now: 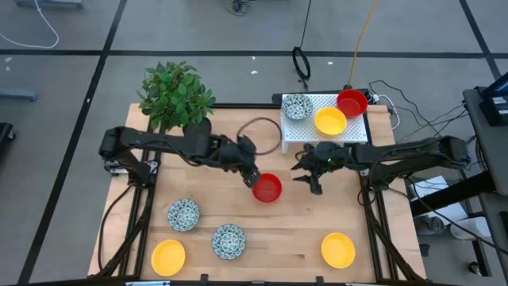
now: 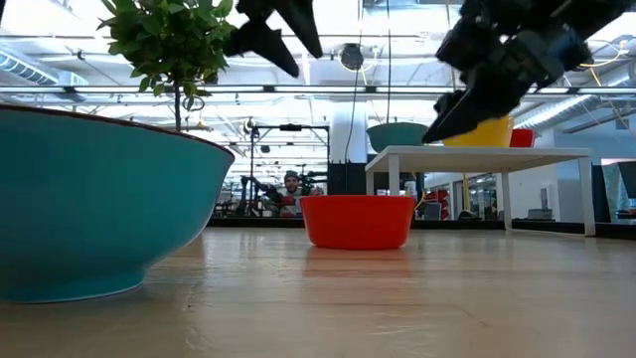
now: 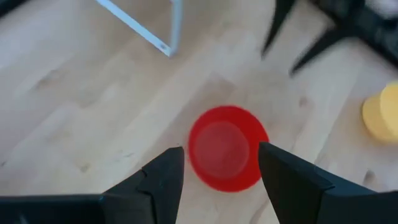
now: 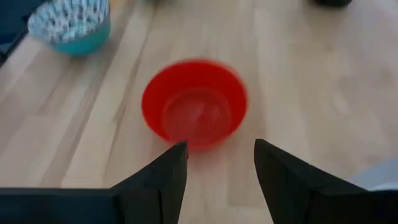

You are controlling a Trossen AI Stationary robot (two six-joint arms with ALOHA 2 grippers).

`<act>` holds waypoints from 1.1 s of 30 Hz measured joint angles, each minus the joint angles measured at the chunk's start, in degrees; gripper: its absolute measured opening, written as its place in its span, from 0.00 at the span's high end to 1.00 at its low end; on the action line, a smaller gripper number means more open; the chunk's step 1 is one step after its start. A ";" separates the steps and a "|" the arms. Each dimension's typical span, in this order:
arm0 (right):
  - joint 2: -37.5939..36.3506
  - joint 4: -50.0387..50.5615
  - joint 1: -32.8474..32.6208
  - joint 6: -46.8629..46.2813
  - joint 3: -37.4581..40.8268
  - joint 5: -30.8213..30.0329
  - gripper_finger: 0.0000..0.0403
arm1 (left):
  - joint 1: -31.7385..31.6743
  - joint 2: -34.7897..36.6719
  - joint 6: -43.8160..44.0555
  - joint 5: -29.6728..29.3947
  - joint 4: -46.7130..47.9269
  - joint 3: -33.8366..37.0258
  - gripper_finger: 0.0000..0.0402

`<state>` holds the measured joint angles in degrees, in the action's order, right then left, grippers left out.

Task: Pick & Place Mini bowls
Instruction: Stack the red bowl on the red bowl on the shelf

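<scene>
The red mini bowl (image 1: 267, 187) sat upright on the wooden surface (image 1: 294, 238), free of both hands. The left hand (image 1: 252, 175) hovered spread just beside it, while the right hand (image 1: 311, 179), also spread, faced it from nearby, probably ready to take it.

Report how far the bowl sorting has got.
Done: three bowls sit on the white rack, one patterned, one yellow, one red. In hand: nothing is gripped; the left gripper and right gripper hang open either side of the red bowl mid-table. Left: that bowl, plus two patterned and two yellow bowls along the near edge.
</scene>
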<state>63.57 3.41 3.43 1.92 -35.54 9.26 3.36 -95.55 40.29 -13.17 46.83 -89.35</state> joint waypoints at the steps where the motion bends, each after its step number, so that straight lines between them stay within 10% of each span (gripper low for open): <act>1: 1.85 -1.54 -0.61 0.01 0.07 0.00 0.57 | -0.07 0.96 1.00 -0.55 0.40 0.01 0.48; 33: 27.86 -22.10 -11.77 12.85 -2.37 -4.90 0.57 | 1.70 4.41 9.71 -0.33 -0.24 0.04 0.48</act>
<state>91.42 -18.69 -8.34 14.77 -37.91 4.36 5.06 -91.13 49.99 -13.50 46.59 -89.32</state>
